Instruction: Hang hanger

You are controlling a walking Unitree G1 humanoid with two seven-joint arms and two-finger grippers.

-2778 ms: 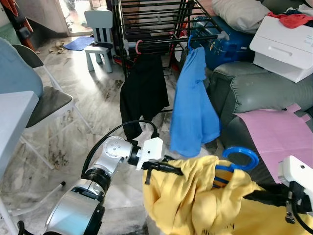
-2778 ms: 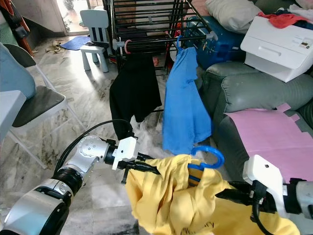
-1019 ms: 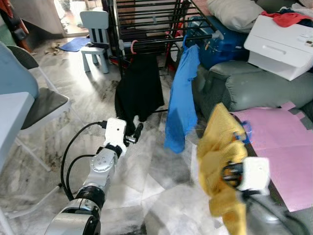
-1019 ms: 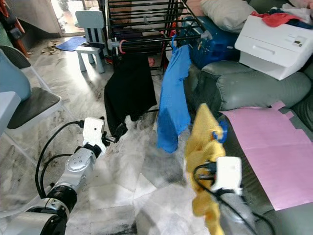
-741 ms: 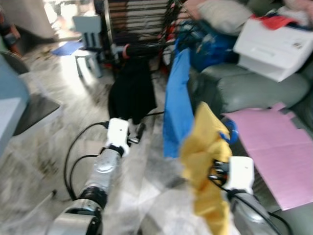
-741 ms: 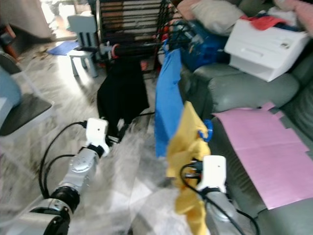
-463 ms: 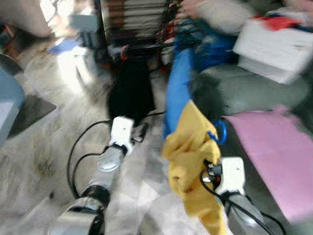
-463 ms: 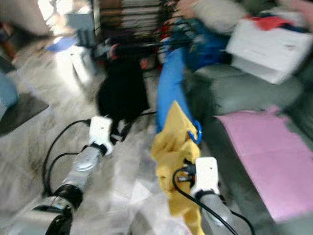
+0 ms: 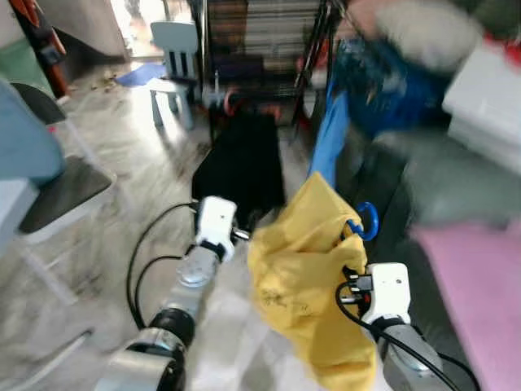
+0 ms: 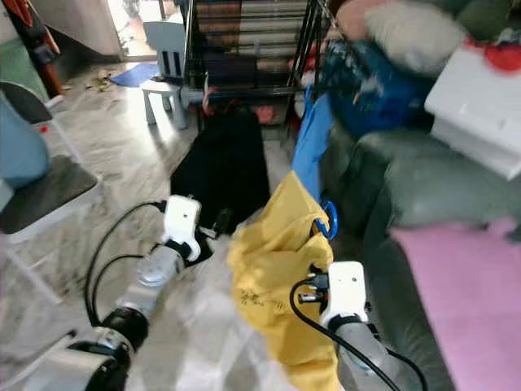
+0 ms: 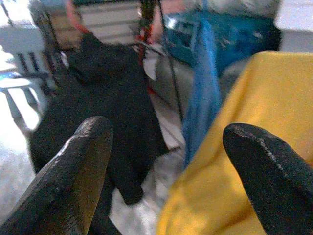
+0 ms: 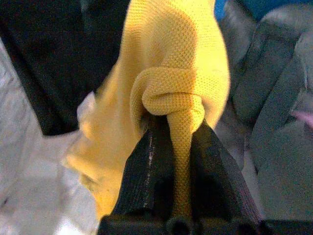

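Note:
A yellow shirt (image 9: pixel 305 269) hangs on a blue hanger whose hook (image 9: pixel 366 221) pokes up at its top right. My right gripper (image 12: pixel 171 125) is shut on a bunched fold of the yellow fabric and holds it up in front of me. The left gripper (image 11: pixel 166 129) is open, just left of the shirt and apart from it. Beyond stands a black drying rack (image 9: pixel 260 49). A black garment (image 9: pixel 240 167) and a blue shirt (image 9: pixel 330 138) hang from its front rail.
A pale blue child's chair (image 9: pixel 175 49) stands left of the rack, and a folding chair (image 9: pixel 57 179) is at the far left. To the right are a grey sofa (image 10: pixel 423 187), a pink sheet (image 10: pixel 472 277), a white box (image 10: pixel 480 90) and a blue bag (image 10: pixel 374 81). The floor is marble.
The left gripper has let go of the yellow shirt. The right gripper now holds it alone, lowered and carried left, closer to the rack. The camera has swung, blurring the view.

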